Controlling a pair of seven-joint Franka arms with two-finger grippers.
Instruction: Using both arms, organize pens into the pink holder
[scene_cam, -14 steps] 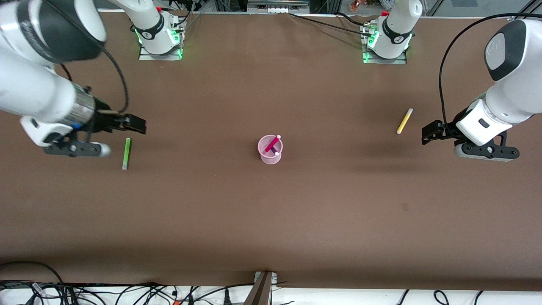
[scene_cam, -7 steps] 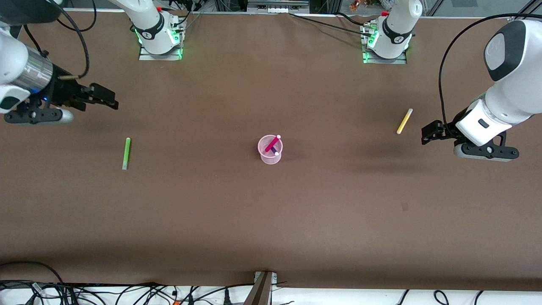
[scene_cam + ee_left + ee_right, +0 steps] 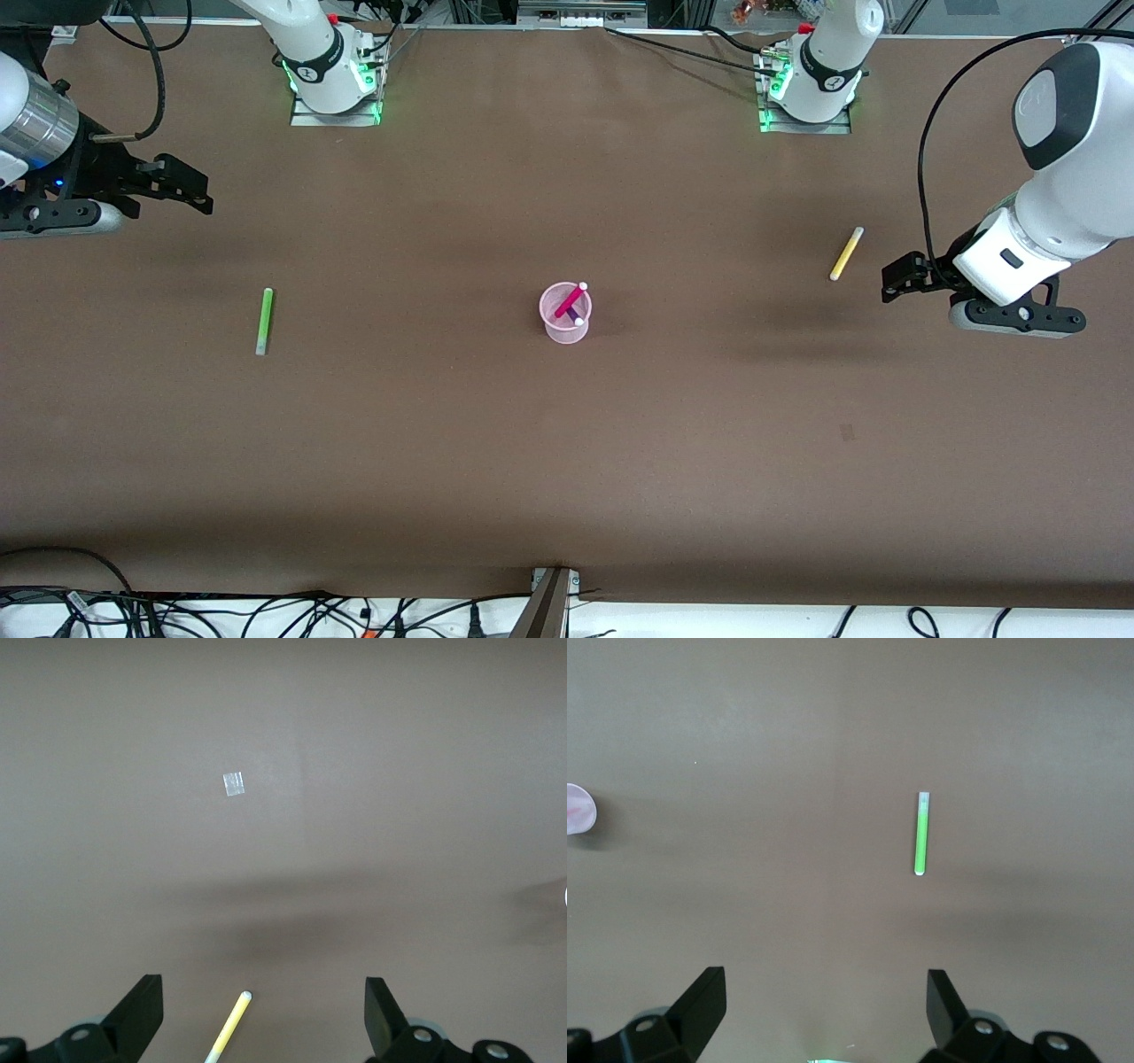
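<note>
Pens: magenta [image 3: 569, 301] and purple [image 3: 575, 315] lean inside the holder [image 3: 564, 331]; green [image 3: 264, 320] and yellow [image 3: 846, 253] lie flat on the table. My left gripper [image 3: 897, 277] and right gripper [image 3: 182, 184] hover, both spread apart.

My pink holder [image 3: 564, 313] stands upright mid-table with the magenta pen [image 3: 570, 300] and purple pen [image 3: 575, 315] leaning inside; the green pen [image 3: 264, 321] lies flat toward my right arm's end, the yellow pen [image 3: 846, 253] toward my left
</note>
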